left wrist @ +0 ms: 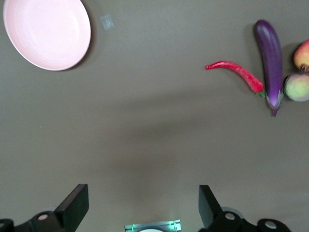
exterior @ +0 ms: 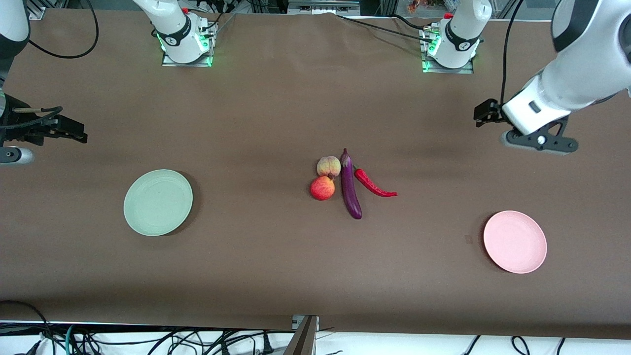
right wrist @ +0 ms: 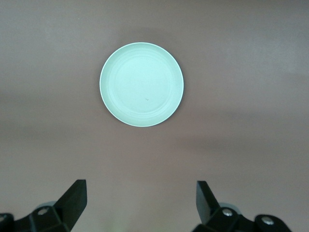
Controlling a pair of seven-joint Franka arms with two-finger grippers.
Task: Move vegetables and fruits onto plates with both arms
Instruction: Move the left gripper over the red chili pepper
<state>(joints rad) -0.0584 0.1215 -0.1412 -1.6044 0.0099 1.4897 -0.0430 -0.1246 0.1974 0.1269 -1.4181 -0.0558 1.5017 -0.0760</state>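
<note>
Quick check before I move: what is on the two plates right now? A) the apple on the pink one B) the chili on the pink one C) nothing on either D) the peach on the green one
C: the green plate and pink plate are bare, and all four items lie mid-table.

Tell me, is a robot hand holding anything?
No. The left gripper and right gripper are both open and empty, up over bare table.

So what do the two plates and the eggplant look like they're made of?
The green plate and pink plate look like matte plastic or a fibre composite: flat pastel colour, no glare. The eggplant is glossy with bright highlights, so possibly a plastic replica, though its smooth purple skin alone can't rule out a real one.
</note>
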